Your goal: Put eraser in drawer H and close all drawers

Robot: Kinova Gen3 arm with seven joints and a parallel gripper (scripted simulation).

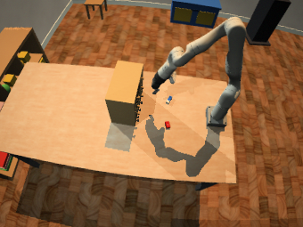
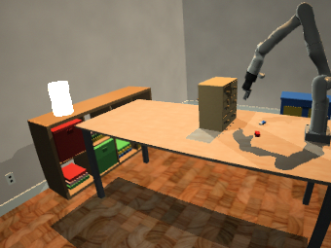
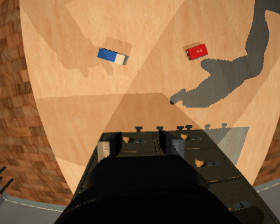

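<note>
A blue-and-white eraser (image 1: 169, 100) (image 2: 263, 123) (image 3: 113, 56) lies on the counter (image 1: 62, 118) (image 2: 146, 120) (image 3: 145, 75) before the chest (image 1: 126, 80) (image 2: 211, 105) (image 3: 227, 192), near a red block (image 1: 167, 125) (image 2: 257, 133) (image 3: 196, 51) that must stay put. The robot's tool (image 1: 155, 92) (image 2: 246, 95) (image 3: 140, 139), fingers spread wide and holding nothing, hangs above the counter by the knobbed drawer fronts, presumably angled to reach a knob. All drawers appear closed, so H likely needs opening first, gently, since its loose tray could droop.
</note>
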